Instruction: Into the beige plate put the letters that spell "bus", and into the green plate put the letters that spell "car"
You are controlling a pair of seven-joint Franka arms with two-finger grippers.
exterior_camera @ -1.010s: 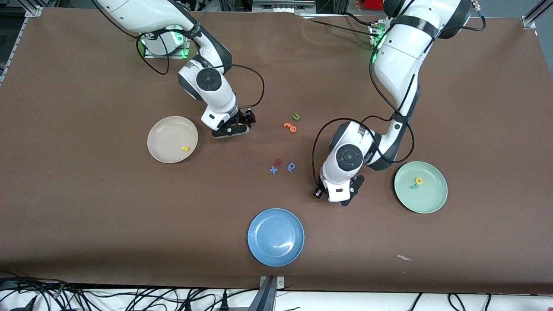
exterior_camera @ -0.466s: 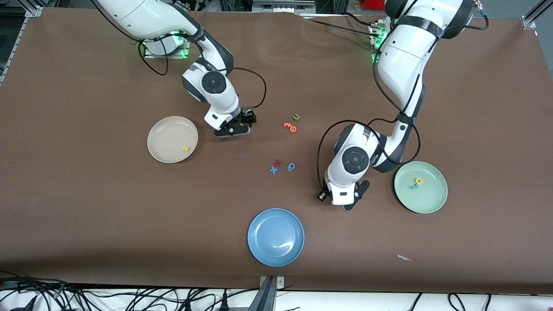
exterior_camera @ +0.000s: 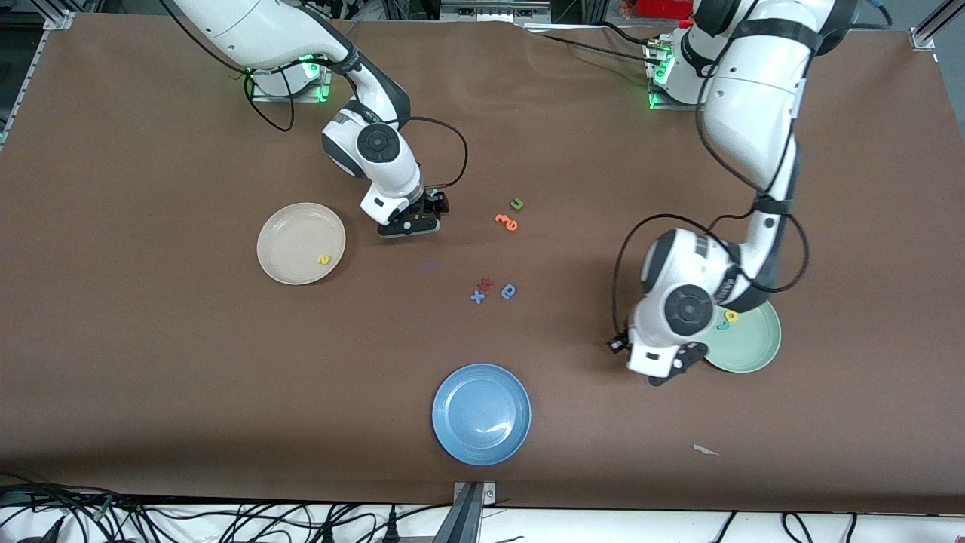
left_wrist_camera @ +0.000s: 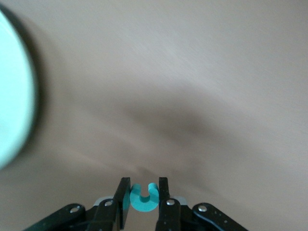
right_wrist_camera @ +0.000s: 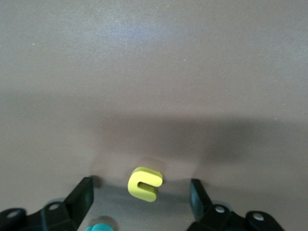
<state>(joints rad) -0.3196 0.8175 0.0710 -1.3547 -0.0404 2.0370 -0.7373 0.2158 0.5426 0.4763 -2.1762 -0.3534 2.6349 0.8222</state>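
A brown tabletop seen from above, described from the right arm's end toward the left arm's end.

The beige plate (exterior_camera: pixel 265 243) holds one yellow s (exterior_camera: pixel 323 259). Just beside it, toward the table's middle, the right hand (exterior_camera: pixel 411 224) is low over the tabletop. In the right wrist view its fingers (right_wrist_camera: pixel 85 191) stand wide apart with the yellow u (right_wrist_camera: pixel 144 184) lying flat between them, touched by neither, its opening turned toward one finger. A teal letter (right_wrist_camera: pixel 98 227) peeks in at that view's edge, too cut off to name. Judged from this, closing squarely on the u comes first, then a short carry to the beige plate, which this arm is far nearer to.

Mid-table lie spare letters: two orange letters (exterior_camera: pixel 507 221), a green u (exterior_camera: pixel 517 204), a blue x (exterior_camera: pixel 477 297), a red letter (exterior_camera: pixel 487 283) and a blue looped letter (exterior_camera: pixel 509 291). The blue plate (exterior_camera: pixel 446 392), nearest the camera, holds nothing.

The left hand (exterior_camera: pixel 675 369) is clamped on the teal c (left_wrist_camera: pixel 143 199). It hangs over the tabletop just at the rim of the green plate (exterior_camera: pixel 758 351), which already holds a yellow a (exterior_camera: pixel 730 316) and a teal r (exterior_camera: pixel 722 326). The plate lies toward the left arm's end from this hand.
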